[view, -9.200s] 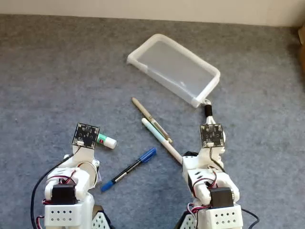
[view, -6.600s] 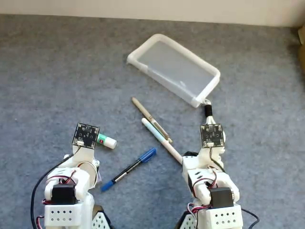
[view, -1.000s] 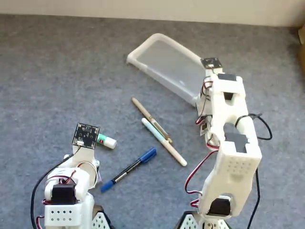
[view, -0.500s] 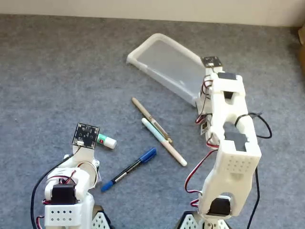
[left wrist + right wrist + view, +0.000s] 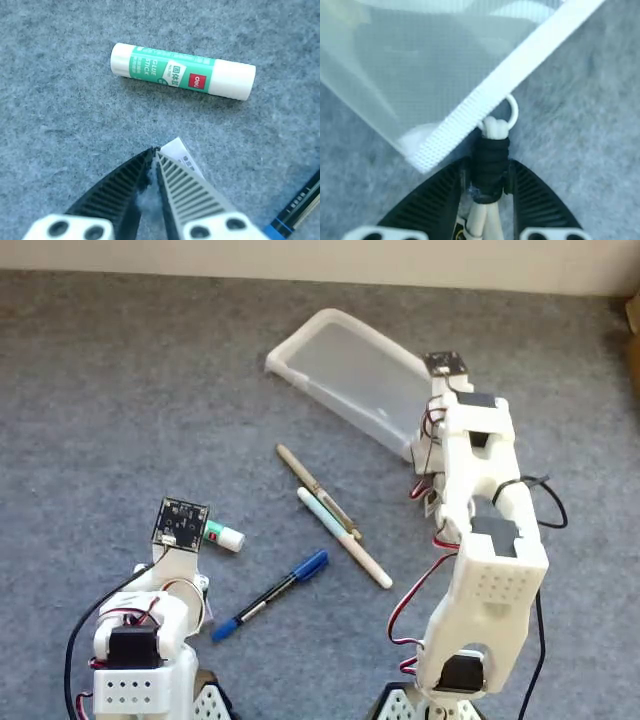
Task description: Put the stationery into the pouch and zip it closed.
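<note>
Right gripper (image 5: 489,189) on zip pull (image 5: 490,159) at the pouch (image 5: 345,375) corner.
Jaws part open around the pull, probably to work the zipper; left gripper (image 5: 152,152) closed, empty, near glue stick (image 5: 182,71).

Right claw (image 5: 489,170) part open, held far forward; left claw (image 5: 153,151) closed, tucked back.

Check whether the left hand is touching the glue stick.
Apart. The left wrist view shows the left hand, closed, ending short of the glue stick, with a strip of bare carpet between them.
</note>
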You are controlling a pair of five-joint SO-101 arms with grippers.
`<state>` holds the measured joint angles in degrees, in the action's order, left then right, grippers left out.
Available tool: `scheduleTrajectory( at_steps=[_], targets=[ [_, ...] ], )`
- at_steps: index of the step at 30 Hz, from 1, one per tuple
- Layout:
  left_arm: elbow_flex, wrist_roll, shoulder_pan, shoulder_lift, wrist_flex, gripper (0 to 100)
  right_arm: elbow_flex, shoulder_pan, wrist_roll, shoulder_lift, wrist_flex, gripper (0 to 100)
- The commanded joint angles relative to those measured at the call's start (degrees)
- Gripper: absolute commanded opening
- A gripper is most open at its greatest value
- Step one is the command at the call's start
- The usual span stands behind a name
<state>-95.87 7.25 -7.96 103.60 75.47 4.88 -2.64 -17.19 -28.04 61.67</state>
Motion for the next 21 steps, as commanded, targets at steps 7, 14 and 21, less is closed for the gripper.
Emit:
scheduleTrajectory(
  at_steps=[7, 14, 21],
  targets=[
    [-1.2, -0.4, -0.7, 0.3, 0.3, 1, 3.5, -0.6, -0.6, 1.1, 2.7, 0.7],
    [-1.2, -0.4, -0.7, 0.3, 0.3, 1, 4.8, 0.7, -2.7, 5.5, 9.5, 0.5],
    [-1.2, -0.4, -0.7, 0.3, 0.3, 1, -5.6, 4.2, -4.6, 20.8, 10.2, 0.5]
  ],
)
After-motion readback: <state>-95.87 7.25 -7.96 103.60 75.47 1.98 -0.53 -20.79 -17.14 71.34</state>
